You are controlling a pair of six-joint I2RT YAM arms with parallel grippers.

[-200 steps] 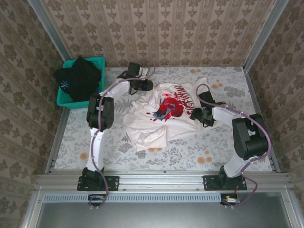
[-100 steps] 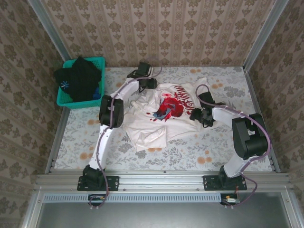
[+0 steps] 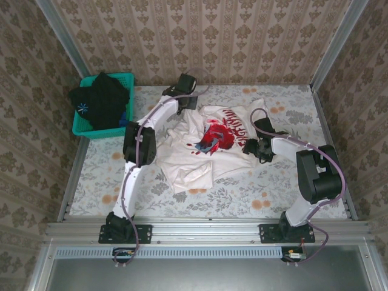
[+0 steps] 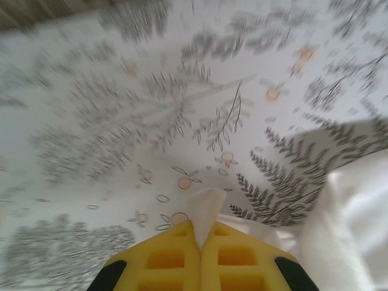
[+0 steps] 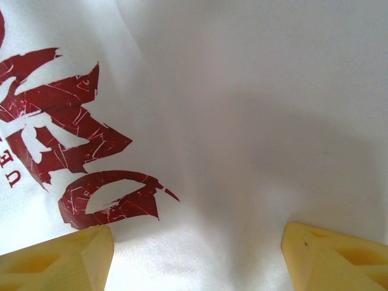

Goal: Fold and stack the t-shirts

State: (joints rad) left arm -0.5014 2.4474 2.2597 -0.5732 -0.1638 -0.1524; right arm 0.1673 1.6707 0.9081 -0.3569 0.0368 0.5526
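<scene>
Left wrist view has the left end effector clenched, its two yellow fingers pressed together on a small peak of the white t-shirt, which pokes up between their tips. More of that pale cloth bunches at the right, lying on the floral-printed surface, and the far part of the picture is blurred. Right wrist view shows the right end effector released, its yellow fingers spread wide at the two lower corners, with smooth white fabric between them and red lettering on the cloth to the left; whether the fingertips touch the cloth cannot be told. Top external view places the shirt crumpled in the middle of the surface, its red-and-black graphic facing up and a folded-over pale portion trailing toward the near side. The left arm stretches to the shirt's far left corner, and the right arm bends in to the garment's right edge, beside the graphic. A teal basket sits at the far left, heaped with dark clothing, well apart from the shirt.
</scene>
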